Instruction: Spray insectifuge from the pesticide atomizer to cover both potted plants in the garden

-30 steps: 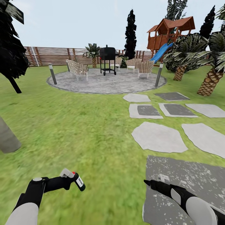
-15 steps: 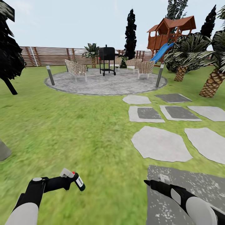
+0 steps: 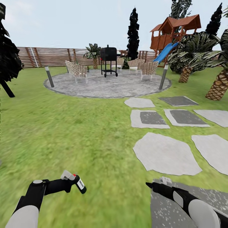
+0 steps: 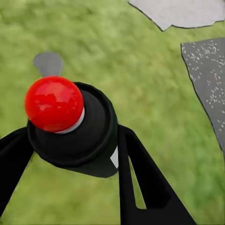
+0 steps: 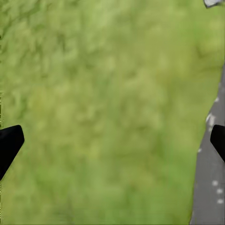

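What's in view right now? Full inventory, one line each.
pesticide atomizer: 1, black with white label and red top, held in left gripper
lawn: green, all around
stepping stones: several, grey, right of centre
round paved patch: 1, mottled grey, middle distance
grill: 1, black, on the patch
wicker chairs: about four, tan, around the grill
lamp posts: 2, grey, at the patch edges
fence: brown slats, far back
playhouse: 1, brown with blue slide, far right
palms: several, scaly trunks, right side
dark trees: several, back and left edge
left gripper: black fingers shut on the atomizer
right gripper: black fingers wide apart over grass, holding nothing
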Motion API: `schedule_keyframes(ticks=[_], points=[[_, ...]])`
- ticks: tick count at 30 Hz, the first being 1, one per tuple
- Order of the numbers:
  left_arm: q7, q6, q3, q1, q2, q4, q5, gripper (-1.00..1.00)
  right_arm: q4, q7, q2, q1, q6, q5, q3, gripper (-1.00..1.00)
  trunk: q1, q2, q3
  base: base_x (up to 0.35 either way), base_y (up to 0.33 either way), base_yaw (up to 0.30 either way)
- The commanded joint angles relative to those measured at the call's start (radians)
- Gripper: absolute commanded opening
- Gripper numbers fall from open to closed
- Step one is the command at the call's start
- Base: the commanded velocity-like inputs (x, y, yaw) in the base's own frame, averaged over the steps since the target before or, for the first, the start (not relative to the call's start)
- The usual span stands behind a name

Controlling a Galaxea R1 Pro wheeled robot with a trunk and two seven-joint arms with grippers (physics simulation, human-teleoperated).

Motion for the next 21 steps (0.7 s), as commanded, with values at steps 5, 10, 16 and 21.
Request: schedule_keyframes(ticks=[5, 10, 16, 21], points=[[-0.005, 0.009, 0.005, -0.002, -0.001, -0.001, -0.004, -1.0, -0.002, 0.005, 0.0, -0.001, 0.007, 0.007, -0.009, 1.0, 0.0, 0.0, -0.001, 0.333, -0.071, 0.164], [-0.005, 0.009, 0.004, -0.001, -0.001, -0.001, -0.004, -1.0, -0.002, 0.005, 0.0, 0.0, 0.007, 0.008, -0.009, 1.0, 0.0, 0.0, -0.001, 0.333, -0.071, 0.014], [-0.005, 0.009, 0.004, -0.001, -0.001, -0.001, -0.004, -1.0, -0.002, 0.005, 0.0, -0.001, 0.007, 0.009, -0.008, 1.0, 0.0, 0.0, -0.001, 0.333, -0.071, 0.001], [-0.005, 0.01, 0.004, -0.001, -0.001, 0.0, -0.004, -1.0, -0.002, 0.005, 0.0, -0.001, 0.007, 0.009, -0.009, 1.0, 0.0, 0.0, -0.001, 0.333, -0.071, 0.0]])
